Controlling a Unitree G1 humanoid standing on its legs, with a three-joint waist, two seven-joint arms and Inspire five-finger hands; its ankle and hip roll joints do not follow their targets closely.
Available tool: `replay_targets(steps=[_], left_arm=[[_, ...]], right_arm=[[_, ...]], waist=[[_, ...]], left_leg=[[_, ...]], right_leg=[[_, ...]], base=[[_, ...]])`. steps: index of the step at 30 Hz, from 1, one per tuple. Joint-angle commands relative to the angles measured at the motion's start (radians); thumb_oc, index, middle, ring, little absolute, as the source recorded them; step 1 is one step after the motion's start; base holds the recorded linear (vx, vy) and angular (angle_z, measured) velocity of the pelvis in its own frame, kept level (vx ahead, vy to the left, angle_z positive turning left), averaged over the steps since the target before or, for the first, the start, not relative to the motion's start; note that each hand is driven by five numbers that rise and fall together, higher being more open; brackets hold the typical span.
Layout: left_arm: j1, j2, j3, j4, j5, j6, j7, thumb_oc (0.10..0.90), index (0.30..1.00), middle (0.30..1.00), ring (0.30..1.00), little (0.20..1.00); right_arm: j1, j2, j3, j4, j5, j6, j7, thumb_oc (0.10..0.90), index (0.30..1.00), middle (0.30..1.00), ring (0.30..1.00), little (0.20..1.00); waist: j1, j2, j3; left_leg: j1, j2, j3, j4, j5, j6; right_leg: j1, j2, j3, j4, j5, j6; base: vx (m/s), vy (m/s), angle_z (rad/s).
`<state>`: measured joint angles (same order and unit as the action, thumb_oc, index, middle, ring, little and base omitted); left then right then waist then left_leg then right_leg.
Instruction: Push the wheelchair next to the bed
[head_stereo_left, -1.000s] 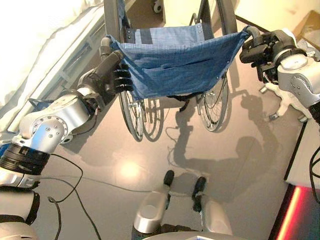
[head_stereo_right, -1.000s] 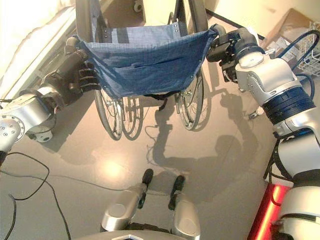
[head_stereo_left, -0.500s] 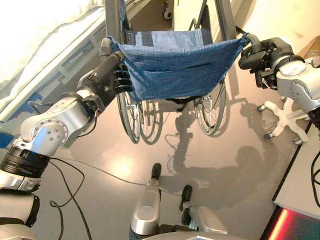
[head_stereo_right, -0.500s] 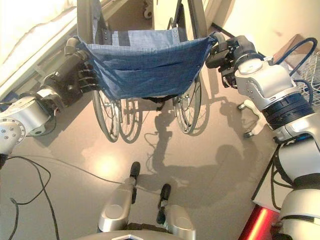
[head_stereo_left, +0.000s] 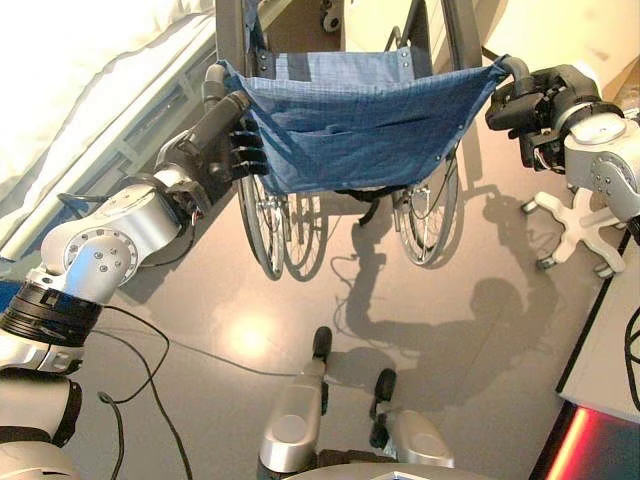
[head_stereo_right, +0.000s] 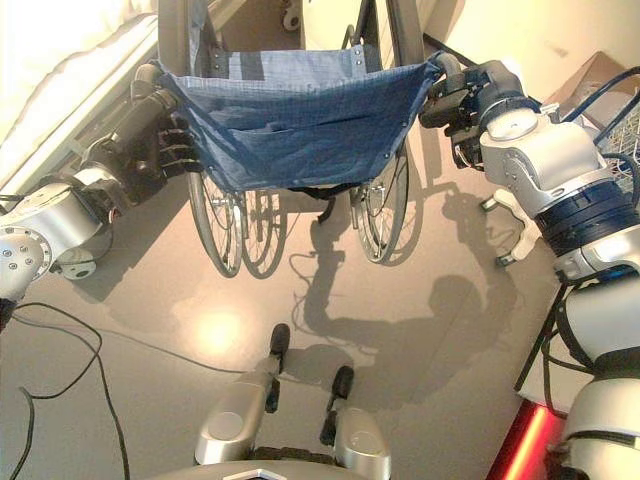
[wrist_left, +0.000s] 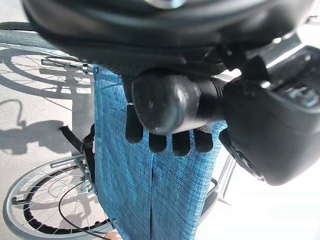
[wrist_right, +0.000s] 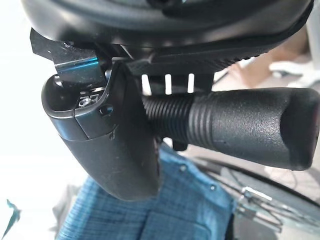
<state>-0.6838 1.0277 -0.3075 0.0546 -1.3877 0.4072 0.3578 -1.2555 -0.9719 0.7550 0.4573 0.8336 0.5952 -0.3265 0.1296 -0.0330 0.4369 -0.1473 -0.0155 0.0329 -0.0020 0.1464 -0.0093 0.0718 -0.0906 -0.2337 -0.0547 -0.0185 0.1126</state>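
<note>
While the left hand (head_stereo_left: 215, 145) is holding the wheelchair's left push handle (wrist_left: 167, 102), the right hand (head_stereo_right: 462, 95) is holding the ribbed right push handle (wrist_right: 240, 127). Between the two grips, the blue fabric backrest (head_stereo_left: 360, 120) is hanging slack. Below it, the wheelchair (head_stereo_right: 290, 150) is standing on its spoked wheels (head_stereo_left: 265, 225) on the grey floor (head_stereo_left: 450, 330). The white bed (head_stereo_left: 70, 90) is lying just beside the chair on the robot's left, its frame running close to the left wheel.
</note>
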Motion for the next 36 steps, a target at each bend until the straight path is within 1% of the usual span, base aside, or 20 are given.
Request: replay_targets(steps=[1,6,8,13,14,16,18,19,20,21,22,24,25,26,27,28,29,30,31,36], left_arm=[[-0.081,-0.008,0.098,0.072,0.058,-0.129,0.012,0.800,0.900,0.900,0.900,0.900],[-0.060,0.016,0.140,0.059,0.059,-0.155,0.037,0.800,0.900,0.900,0.900,0.900],[-0.045,0.025,0.163,0.050,0.057,-0.155,0.040,0.800,0.900,0.900,0.900,0.900],[0.069,0.053,0.282,-0.001,0.074,-0.158,0.021,0.800,0.900,0.900,0.900,0.900],[0.115,0.060,0.325,-0.030,0.075,-0.157,0.021,0.800,0.900,0.900,0.900,0.900],[0.171,0.065,0.377,-0.054,0.082,-0.154,0.010,0.800,0.900,0.900,0.900,0.900],[0.265,0.062,0.454,-0.095,0.092,-0.154,-0.002,0.800,0.900,0.900,0.900,0.900],[0.270,0.062,0.458,-0.099,0.092,-0.154,-0.002,0.800,0.900,0.900,0.900,0.900],[0.342,0.056,0.520,-0.128,0.105,-0.152,-0.017,0.800,0.900,0.900,0.900,0.900],[0.369,0.054,0.543,-0.140,0.105,-0.154,-0.021,0.800,0.900,0.900,0.900,0.900],[0.413,0.053,0.581,-0.161,0.112,-0.160,-0.020,0.800,0.900,0.900,0.900,0.900],[0.457,0.054,0.629,-0.175,0.116,-0.166,-0.031,0.800,0.900,0.900,0.900,0.900],[0.489,0.056,0.663,-0.188,0.120,-0.170,-0.035,0.800,0.900,0.900,0.900,0.900],[0.505,0.056,0.682,-0.190,0.127,-0.173,-0.037,0.800,0.900,0.900,0.900,0.900],[0.539,0.055,0.716,-0.196,0.142,-0.175,-0.050,0.800,0.900,0.900,0.900,0.900],[0.554,0.055,0.731,-0.198,0.152,-0.178,-0.054,0.800,0.900,0.900,0.900,0.900],[0.587,0.053,0.764,-0.208,0.156,-0.181,-0.061,0.800,0.900,0.900,0.900,0.900],[0.602,0.052,0.779,-0.207,0.156,-0.184,-0.065,0.800,0.900,0.900,0.900,0.900],[0.635,0.054,0.816,-0.206,0.150,-0.181,-0.076,0.800,0.900,0.900,0.900,0.900],[0.684,0.055,0.865,-0.198,0.129,-0.166,-0.081,0.800,0.900,0.900,0.900,0.900]], right_arm=[[-0.031,-0.011,-0.001,-0.092,0.034,-0.171,0.023,0.800,0.900,0.900,0.900,0.900],[0.010,-0.044,-0.050,-0.128,0.044,-0.181,0.001,0.800,0.900,0.900,0.900,0.900],[0.027,-0.062,-0.071,-0.141,0.043,-0.184,0.000,0.800,0.900,0.900,0.900,0.900],[0.106,-0.128,-0.163,-0.211,0.057,-0.191,-0.025,0.800,0.900,0.900,0.900,0.900],[0.140,-0.148,-0.198,-0.235,0.053,-0.194,-0.033,0.800,0.900,0.900,0.900,0.900],[0.172,-0.177,-0.239,-0.257,0.057,-0.197,-0.034,0.800,0.900,0.900,0.900,0.900],[0.243,-0.213,-0.313,-0.292,0.057,-0.200,-0.047,0.800,0.900,0.900,0.900,0.900],[0.249,-0.212,-0.318,-0.296,0.056,-0.200,-0.048,0.800,0.900,0.900,0.900,0.900],[0.312,-0.243,-0.385,-0.322,0.057,-0.195,-0.046,0.800,0.900,0.900,0.900,0.900],[0.336,-0.257,-0.411,-0.329,0.057,-0.194,-0.043,0.800,0.900,0.900,0.900,0.900],[0.386,-0.274,-0.459,-0.345,0.052,-0.192,-0.041,0.800,0.900,0.900,0.900,0.900],[0.446,-0.292,-0.518,-0.362,0.051,-0.191,-0.046,0.800,0.900,0.900,0.900,0.900],[0.497,-0.300,-0.569,-0.373,0.046,-0.192,-0.051,0.800,0.900,0.900,0.900,0.900],[0.519,-0.307,-0.594,-0.375,0.043,-0.192,-0.061,0.800,0.900,0.900,0.900,0.900],[0.574,-0.315,-0.651,-0.387,0.039,-0.193,-0.067,0.800,0.900,0.900,0.900,0.900],[0.596,-0.320,-0.674,-0.391,0.038,-0.189,-0.074,0.800,0.900,0.900,0.900,0.900],[0.656,-0.324,-0.736,-0.405,0.031,-0.182,-0.083,0.800,0.900,0.900,0.900,0.900],[0.676,-0.330,-0.757,-0.406,0.024,-0.176,-0.089,0.800,0.900,0.900,0.900,0.900],[0.726,-0.339,-0.810,-0.407,0.014,-0.162,-0.088,0.800,0.900,0.900,0.900,0.900],[0.808,-0.348,-0.896,-0.414,0.023,-0.136,-0.109,0.800,0.900,0.900,0.900,0.900]], waist=[[0.015,-0.010,-0.218],[0.012,-0.009,-0.229],[0.012,-0.010,-0.232],[0.011,-0.017,-0.247],[0.012,-0.019,-0.252],[0.013,-0.021,-0.255],[0.013,-0.023,-0.261],[0.012,-0.024,-0.262],[0.011,-0.025,-0.268],[0.012,-0.024,-0.270],[0.011,-0.026,-0.275],[0.008,-0.026,-0.278],[0.009,-0.027,-0.280],[0.008,-0.026,-0.280],[0.007,-0.027,-0.281],[0.006,-0.027,-0.281],[0.005,-0.028,-0.282],[0.005,-0.027,-0.282],[0.004,-0.027,-0.285],[0.006,-0.028,-0.287]], left_leg=[[0.071,0.012,0.012,0.019,-0.090,-0.036],[0.091,0.014,0.013,0.009,-0.098,-0.035],[0.096,0.017,0.014,0.009,-0.101,-0.035],[0.111,0.023,0.012,0.000,-0.106,-0.035],[0.115,0.025,0.012,-0.004,-0.107,-0.036],[0.118,0.027,0.013,-0.007,-0.108,-0.037],[0.121,0.029,0.012,-0.010,-0.108,-0.038],[0.121,0.029,0.012,-0.010,-0.108,-0.038],[0.124,0.030,0.012,-0.014,-0.107,-0.038],[0.126,0.031,0.011,-0.017,-0.107,-0.038],[0.128,0.032,0.011,-0.021,-0.106,-0.039],[0.131,0.034,0.014,-0.025,-0.104,-0.040],[0.131,0.035,0.014,-0.027,-0.103,-0.041],[0.131,0.036,0.014,-0.029,-0.103,-0.042],[0.132,0.037,0.015,-0.030,-0.103,-0.043],[0.132,0.038,0.015,-0.030,-0.103,-0.043],[0.133,0.039,0.015,-0.030,-0.104,-0.044],[0.133,0.040,0.016,-0.029,-0.104,-0.045],[0.134,0.041,0.018,-0.030,-0.104,-0.046],[0.132,0.044,0.022,-0.026,-0.102,-0.049]], right_leg=[[-0.044,-0.021,-0.031,0.032,0.052,0.000],[-0.035,-0.019,-0.036,0.035,0.045,-0.001],[-0.033,-0.018,-0.038,0.036,0.041,-0.002],[-0.025,-0.008,-0.038,0.037,0.032,-0.007],[-0.022,-0.006,-0.038,0.035,0.030,-0.008],[-0.020,-0.004,-0.039,0.034,0.027,-0.009],[-0.018,-0.001,-0.040,0.033,0.024,-0.010],[-0.018,-0.001,-0.040,0.033,0.024,-0.010],[-0.017,0.001,-0.040,0.033,0.023,-0.010],[-0.016,0.001,-0.040,0.033,0.022,-0.010],[-0.015,0.003,-0.043,0.032,0.021,-0.010],[-0.014,0.004,-0.045,0.033,0.019,-0.010],[-0.013,0.004,-0.047,0.035,0.017,-0.011],[-0.013,0.005,-0.048,0.035,0.016,-0.011],[-0.014,0.006,-0.051,0.037,0.014,-0.011],[-0.014,0.006,-0.052,0.038,0.013,-0.012],[-0.014,0.006,-0.053,0.040,0.011,-0.012],[-0.015,0.006,-0.054,0.040,0.010,-0.012],[-0.014,0.006,-0.057,0.042,0.008,-0.012],[-0.016,0.007,-0.062,0.049,0.004,-0.014]], base=[[0.04,0.005,0.00],[0.04,-0.006,0.00],[0.04,-0.020,0.01],[0.05,-0.017,0.01],[0.04,-0.017,-0.02],[0.02,-0.009,0.00],[0.00,0.000,0.00],[0.02,-0.017,0.04],[0.02,-0.016,0.03],[0.03,-0.023,0.04],[0.00,0.000,0.00],[0.00,0.000,0.00],[0.00,-0.020,0.04],[-0.01,-0.026,0.04],[0.00,0.000,0.00],[0.00,0.000,0.00],[0.00,0.000,0.00],[0.00,0.000,0.00],[0.00,0.000,0.00],[0.00,0.000,0.00]])
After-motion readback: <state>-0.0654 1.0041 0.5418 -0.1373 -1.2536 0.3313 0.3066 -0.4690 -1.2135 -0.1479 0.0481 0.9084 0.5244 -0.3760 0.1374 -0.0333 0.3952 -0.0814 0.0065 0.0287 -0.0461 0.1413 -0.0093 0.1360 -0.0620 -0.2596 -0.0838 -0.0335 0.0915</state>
